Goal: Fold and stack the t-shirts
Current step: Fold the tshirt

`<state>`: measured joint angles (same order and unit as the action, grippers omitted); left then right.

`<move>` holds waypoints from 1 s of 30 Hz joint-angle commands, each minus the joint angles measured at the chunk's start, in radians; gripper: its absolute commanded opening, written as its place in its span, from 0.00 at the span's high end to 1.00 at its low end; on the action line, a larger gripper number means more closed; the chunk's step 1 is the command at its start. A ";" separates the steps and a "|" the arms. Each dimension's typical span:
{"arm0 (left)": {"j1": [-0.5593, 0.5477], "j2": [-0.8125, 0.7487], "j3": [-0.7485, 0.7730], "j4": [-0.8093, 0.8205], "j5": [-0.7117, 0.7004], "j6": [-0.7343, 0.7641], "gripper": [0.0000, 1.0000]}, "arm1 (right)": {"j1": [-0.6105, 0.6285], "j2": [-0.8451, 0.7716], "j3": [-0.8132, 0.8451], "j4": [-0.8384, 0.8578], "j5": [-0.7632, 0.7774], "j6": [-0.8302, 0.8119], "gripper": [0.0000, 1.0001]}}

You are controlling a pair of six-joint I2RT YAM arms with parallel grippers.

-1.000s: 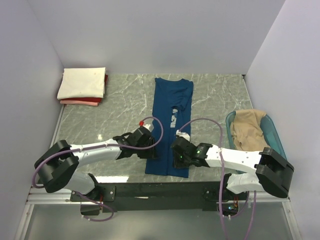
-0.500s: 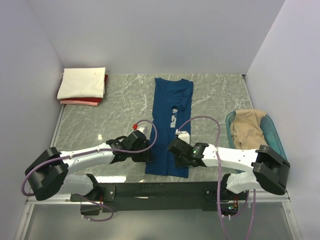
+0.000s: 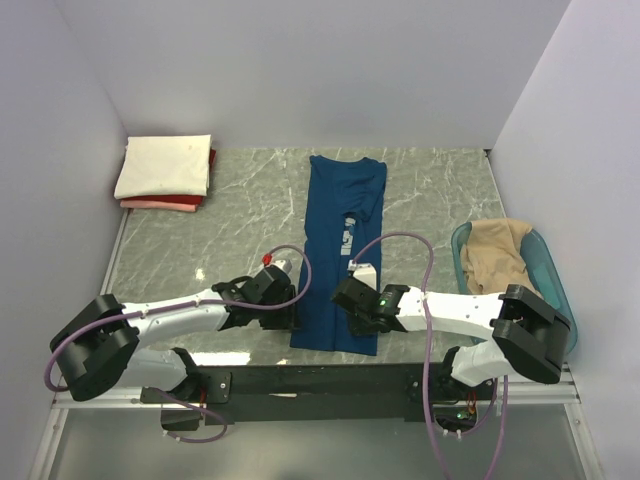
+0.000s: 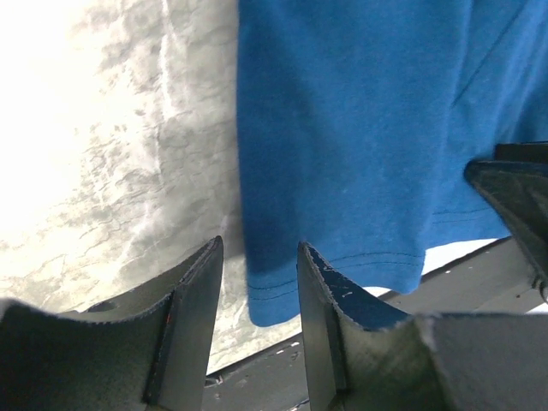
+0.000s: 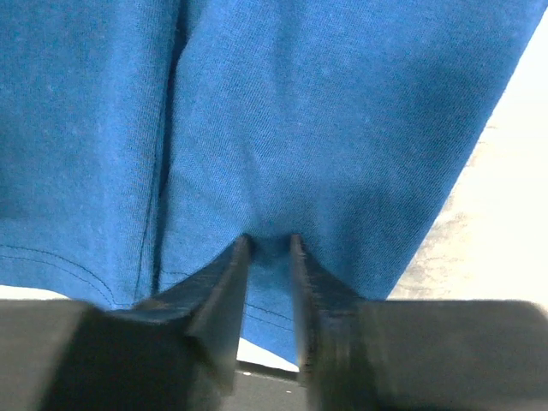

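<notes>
A dark blue t-shirt (image 3: 343,230) lies as a long narrow strip down the middle of the table, with a pale print near its centre. My left gripper (image 3: 285,316) is low at the near left corner. In the left wrist view the left gripper (image 4: 261,248) is open, and the shirt's hem corner (image 4: 278,295) shows between its fingers. My right gripper (image 3: 352,308) is over the near right part. In the right wrist view the right gripper (image 5: 268,241) is narrowly open, its tips resting on the blue cloth (image 5: 325,128).
A folded cream t-shirt (image 3: 163,165) lies on a red/pink one (image 3: 168,204) in the far left corner. A tan t-shirt (image 3: 495,258) sits in the teal tub (image 3: 553,272) at the right edge. A black rail (image 3: 330,380) runs along the near edge.
The left gripper has slid back toward the near left corner of the blue shirt and opened a little. The right gripper has stayed almost still over the hem.
</notes>
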<state>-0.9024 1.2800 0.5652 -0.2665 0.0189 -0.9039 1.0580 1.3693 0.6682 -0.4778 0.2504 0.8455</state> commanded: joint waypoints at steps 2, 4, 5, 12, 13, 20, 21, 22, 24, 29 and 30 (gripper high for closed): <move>-0.013 0.019 -0.013 0.039 -0.007 -0.010 0.56 | 0.010 -0.024 -0.004 0.010 0.024 0.020 0.75; -0.016 0.031 -0.011 0.044 -0.007 -0.010 0.60 | 0.008 -0.030 -0.007 0.001 0.029 0.023 0.81; -0.018 0.036 -0.013 0.049 -0.005 -0.012 0.63 | 0.008 -0.035 -0.005 -0.005 0.032 0.024 0.86; -0.021 0.036 -0.018 0.050 -0.007 -0.016 0.87 | 0.008 -0.090 -0.019 -0.051 0.039 0.032 0.98; -0.023 0.036 -0.019 0.049 -0.008 -0.016 0.89 | 0.008 -0.105 -0.019 -0.056 0.039 0.033 0.98; -0.023 0.025 -0.024 0.046 -0.011 -0.024 0.94 | 0.008 -0.170 -0.042 -0.093 0.039 0.046 1.00; -0.023 0.025 -0.025 0.044 -0.011 -0.026 0.94 | 0.008 -0.179 -0.050 -0.100 0.038 0.047 1.00; -0.023 0.024 -0.025 0.046 -0.011 -0.024 0.94 | 0.008 -0.194 -0.053 -0.108 0.038 0.049 1.00; -0.021 0.019 -0.028 0.044 -0.010 -0.026 0.94 | 0.008 -0.211 -0.059 -0.131 0.039 0.052 1.00; -0.023 0.013 -0.030 0.044 -0.013 -0.029 0.94 | 0.008 -0.286 -0.056 -0.180 0.038 0.056 1.00; -0.023 0.010 -0.030 0.043 -0.011 -0.029 0.94 | 0.008 -0.298 -0.052 -0.195 0.036 0.056 1.00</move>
<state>-0.9199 1.3121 0.5442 -0.2321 0.0204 -0.9295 1.0588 1.1255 0.6147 -0.6151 0.2611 0.8825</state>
